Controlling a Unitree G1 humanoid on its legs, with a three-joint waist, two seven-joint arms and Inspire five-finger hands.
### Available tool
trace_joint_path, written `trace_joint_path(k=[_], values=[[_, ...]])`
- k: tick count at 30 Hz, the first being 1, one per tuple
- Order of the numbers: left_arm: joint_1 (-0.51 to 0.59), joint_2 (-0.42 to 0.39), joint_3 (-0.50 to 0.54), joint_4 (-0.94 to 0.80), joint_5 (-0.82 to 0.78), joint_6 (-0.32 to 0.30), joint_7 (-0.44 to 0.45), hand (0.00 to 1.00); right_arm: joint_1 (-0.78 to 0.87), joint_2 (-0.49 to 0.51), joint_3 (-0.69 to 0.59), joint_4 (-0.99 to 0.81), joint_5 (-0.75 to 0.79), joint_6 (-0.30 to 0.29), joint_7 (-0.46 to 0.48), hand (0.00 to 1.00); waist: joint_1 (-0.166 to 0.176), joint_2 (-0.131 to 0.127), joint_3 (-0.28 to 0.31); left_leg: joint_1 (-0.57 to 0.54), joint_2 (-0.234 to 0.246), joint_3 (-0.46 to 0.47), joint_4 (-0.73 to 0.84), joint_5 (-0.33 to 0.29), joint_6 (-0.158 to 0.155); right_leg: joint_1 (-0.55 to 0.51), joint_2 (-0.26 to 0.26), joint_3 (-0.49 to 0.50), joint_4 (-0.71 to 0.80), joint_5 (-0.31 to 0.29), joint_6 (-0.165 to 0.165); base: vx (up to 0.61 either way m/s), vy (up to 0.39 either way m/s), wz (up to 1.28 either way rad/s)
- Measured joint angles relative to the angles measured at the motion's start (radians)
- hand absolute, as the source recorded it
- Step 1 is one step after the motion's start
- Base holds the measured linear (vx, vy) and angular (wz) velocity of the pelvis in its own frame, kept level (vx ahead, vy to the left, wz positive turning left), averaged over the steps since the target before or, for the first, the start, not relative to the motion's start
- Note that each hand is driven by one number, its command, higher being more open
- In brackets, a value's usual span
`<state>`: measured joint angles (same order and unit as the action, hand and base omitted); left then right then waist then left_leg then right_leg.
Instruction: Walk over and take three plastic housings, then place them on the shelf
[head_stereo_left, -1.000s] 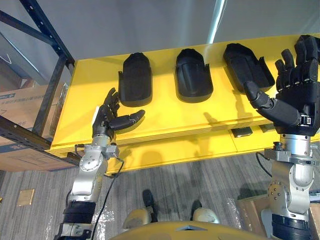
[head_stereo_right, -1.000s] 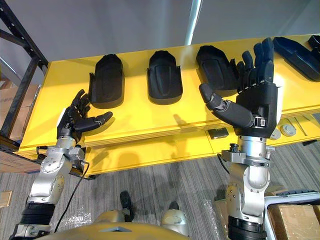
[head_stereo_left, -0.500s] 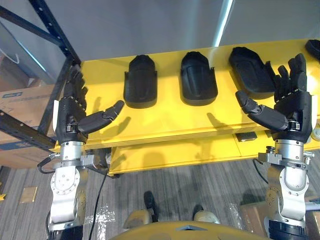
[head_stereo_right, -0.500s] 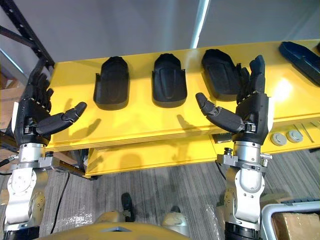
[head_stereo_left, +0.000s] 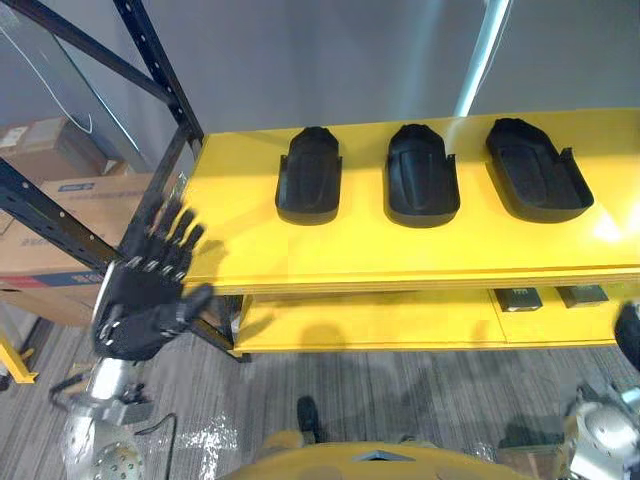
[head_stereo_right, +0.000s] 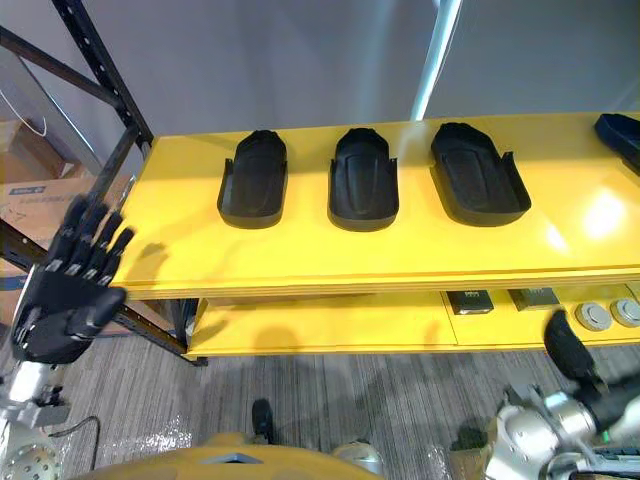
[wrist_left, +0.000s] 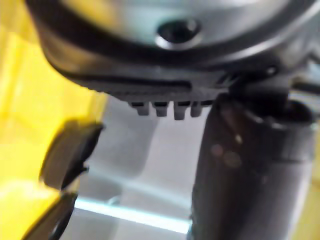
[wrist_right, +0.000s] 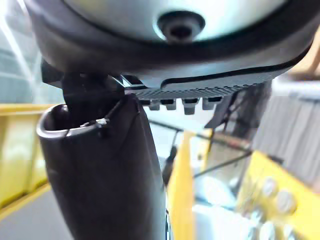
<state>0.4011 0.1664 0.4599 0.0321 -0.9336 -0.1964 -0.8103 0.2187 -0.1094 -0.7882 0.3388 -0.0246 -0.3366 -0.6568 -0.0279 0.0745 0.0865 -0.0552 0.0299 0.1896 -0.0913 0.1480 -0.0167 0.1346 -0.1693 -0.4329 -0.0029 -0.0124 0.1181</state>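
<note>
Lying in a row on the yellow tabletop (head_stereo_left: 300, 250), well apart from both hands, are the three black plastic housings: the left housing (head_stereo_left: 309, 187), the middle housing (head_stereo_left: 423, 187) and the right housing (head_stereo_left: 535, 183), each hollow side up. A fourth dark moulded piece (head_stereo_right: 620, 128) is cut off at the tabletop's right edge. The left hand (head_stereo_left: 140, 300) is held raised beside the tabletop's left corner, fingers spread and straight, holding nothing. The right hand (head_stereo_right: 568, 352) shows as a dark tip low at the right, below the tabletop's front edge; it is open, and its wrist view gives little beyond the thumb up close. The black shelf frame (head_stereo_left: 160, 70) stands to the left, with cardboard boxes (head_stereo_left: 50, 150) behind it; one box bears a blue and red label strip (head_stereo_left: 50, 185), too small to read. On the yellow lower level (head_stereo_left: 380, 325) lie two small dark blocks (head_stereo_right: 468, 300) and grey round discs (head_stereo_right: 592, 317), their markings not legible. In the left wrist view the housings are only blurred dark shapes (wrist_left: 70, 155).
</note>
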Motion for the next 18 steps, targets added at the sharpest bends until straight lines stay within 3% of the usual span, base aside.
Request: trace_joint_path(k=[4,8,10,13,17,18], values=[[0.002,-0.02,0.018,0.326,-0.129,-0.002,-0.008,1.0,0.016,0.011,-0.033,0.267,0.093,-0.002,-0.04,1.0,0.002,-0.009,-0.003,0.012,-0.004,-0.014,0.0,-0.005,0.006,0.022,-0.001,-0.022,0.005,-0.023,-0.001,-0.01,0.003,0.12],[0.019,-0.091,0.029,0.503,-0.197,0.007,-0.026,1.0,0.041,0.064,-0.035,0.372,0.173,0.004,-0.031,1.0,0.018,-0.021,-0.004,0.012,-0.017,-0.007,0.0,-0.01,0.013,0.025,-0.006,-0.05,0.009,-0.037,0.01,-0.02,0.028,0.23],[0.027,-0.126,0.058,0.575,-0.209,0.014,-0.038,1.0,0.04,0.094,-0.038,0.433,0.199,0.017,-0.025,1.0,0.029,-0.034,-0.005,0.011,-0.02,-0.001,0.0,-0.01,0.014,0.028,-0.011,-0.063,0.009,-0.042,0.016,0.04,0.035,0.21],[0.039,-0.166,0.119,0.684,-0.245,0.07,-0.042,1.0,0.04,0.147,-0.037,0.514,0.264,0.048,0.012,1.0,0.043,-0.062,-0.004,0.019,-0.029,-0.003,0.0,-0.016,0.022,0.045,-0.027,-0.086,0.02,-0.058,0.019,0.07,0.024,0.23],[0.03,-0.193,0.12,0.8,-0.118,0.128,0.071,1.0,0.036,0.157,-0.02,0.611,0.331,0.078,0.093,1.0,0.053,-0.071,-0.001,0.029,-0.063,-0.015,0.0,-0.031,0.041,0.066,-0.055,-0.107,0.02,-0.068,0.015,0.09,0.062,0.16],[0.017,-0.19,0.093,0.821,-0.003,0.154,0.177,1.0,0.031,0.154,0.0,0.635,0.356,0.083,0.142,1.0,0.049,-0.072,0.001,0.029,-0.074,-0.02,0.0,-0.037,0.046,0.069,-0.063,-0.11,0.019,-0.069,0.01,0.08,0.059,0.12]])
